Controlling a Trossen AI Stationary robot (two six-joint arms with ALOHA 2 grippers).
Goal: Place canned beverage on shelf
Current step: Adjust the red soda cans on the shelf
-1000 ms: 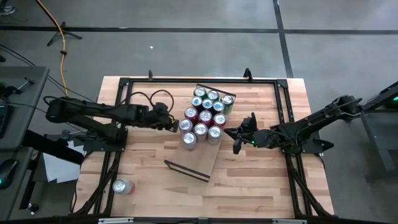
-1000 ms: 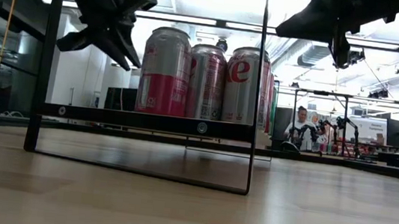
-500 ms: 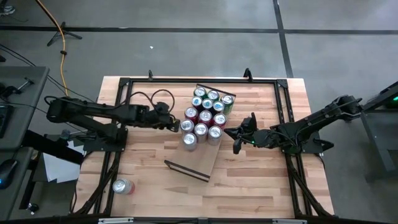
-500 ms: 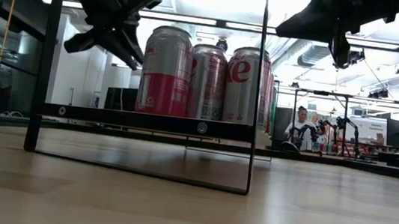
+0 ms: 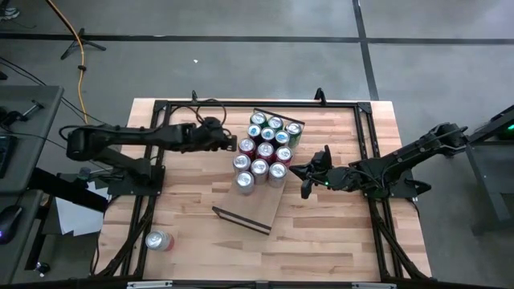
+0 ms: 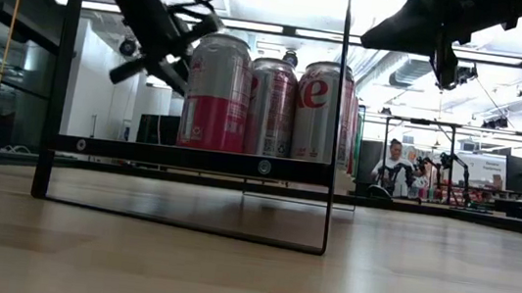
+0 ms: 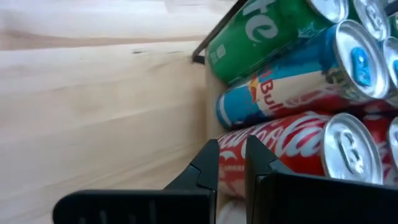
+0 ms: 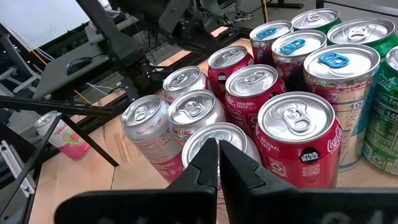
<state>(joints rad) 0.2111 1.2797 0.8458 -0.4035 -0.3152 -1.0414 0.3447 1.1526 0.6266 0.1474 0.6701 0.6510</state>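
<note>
Light-wood shelf [image 5: 265, 210], dark rails at both short ends, lies mid-table, carrying about a dozen upright cans [image 5: 265, 148] clustered at its far end. One stray pink can [image 5: 158, 240] stands upright on the table [image 5: 193, 205], well apart from the shelf toward the near-left corner.

Left gripper [image 5: 226, 143]: beside the cluster's left edge, fingers [image 7: 205, 163] a narrow slit apart, holding nothing; its wrist view shows a red can just ahead.

Right gripper [image 5: 306, 180]: just right of the cluster, fingers [image 8: 204, 163] nearly together, empty.

Low view shows a person [image 6: 397, 167] in the room behind.
</note>
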